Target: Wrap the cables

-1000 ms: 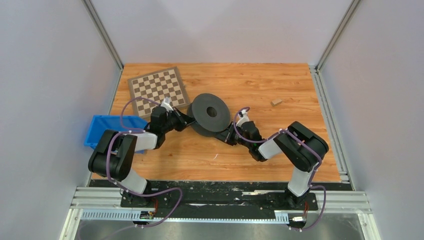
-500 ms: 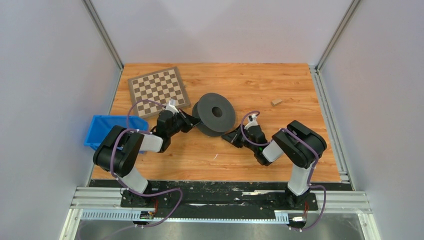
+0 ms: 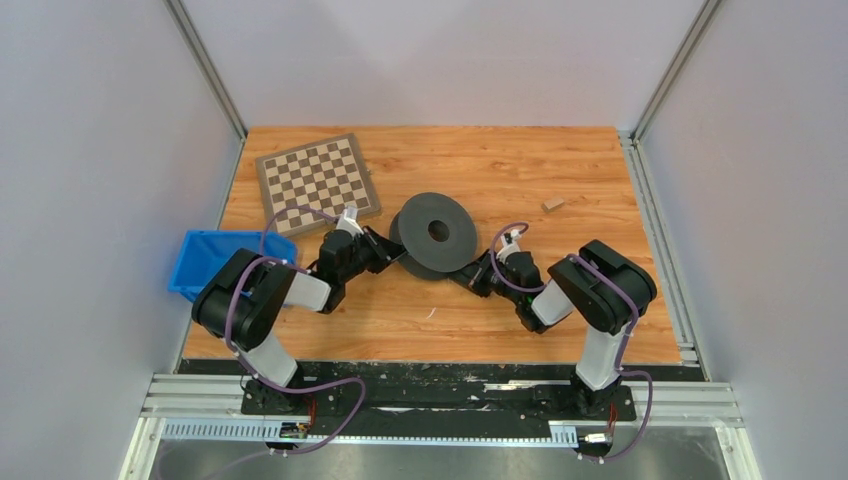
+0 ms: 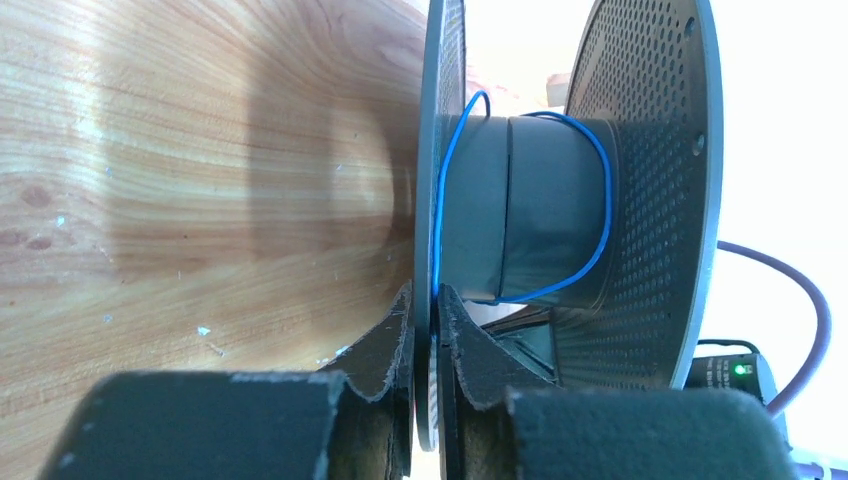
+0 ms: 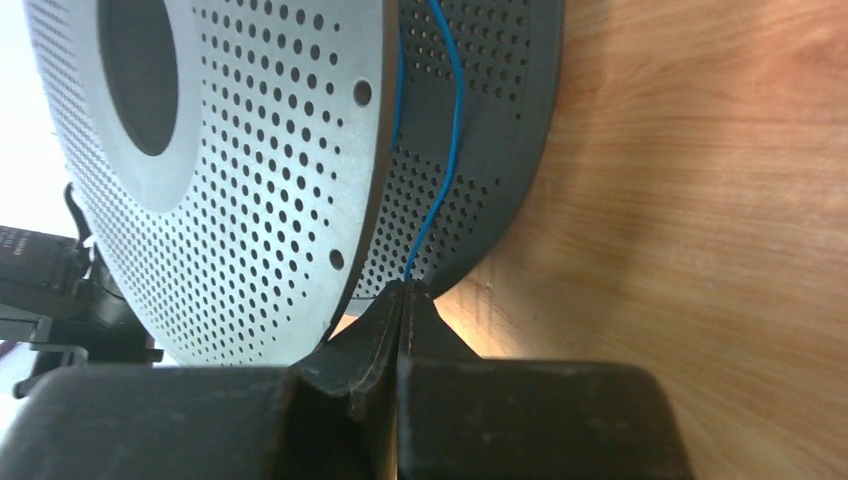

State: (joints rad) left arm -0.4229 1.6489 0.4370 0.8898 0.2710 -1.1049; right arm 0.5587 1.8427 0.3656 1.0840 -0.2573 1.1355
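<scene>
Looping loosely round the hub of a dark grey, perforated two-disc spool (image 3: 418,222), the thin blue cable (image 4: 607,200) makes a couple of slack turns between the discs. One strand runs down into the right gripper (image 5: 405,290), whose jaws are pressed together on it at the spool's near-right edge. The left gripper (image 4: 427,300) straddles the rim of one disc from the opposite side, jaws a sliver apart; whether they actually pinch the rim I can't tell. The spool sits tilted at the middle of the wooden table (image 3: 560,160), with a brown-and-cream chessboard (image 3: 316,178) and a blue plastic bin (image 3: 215,255) off to its left.
</scene>
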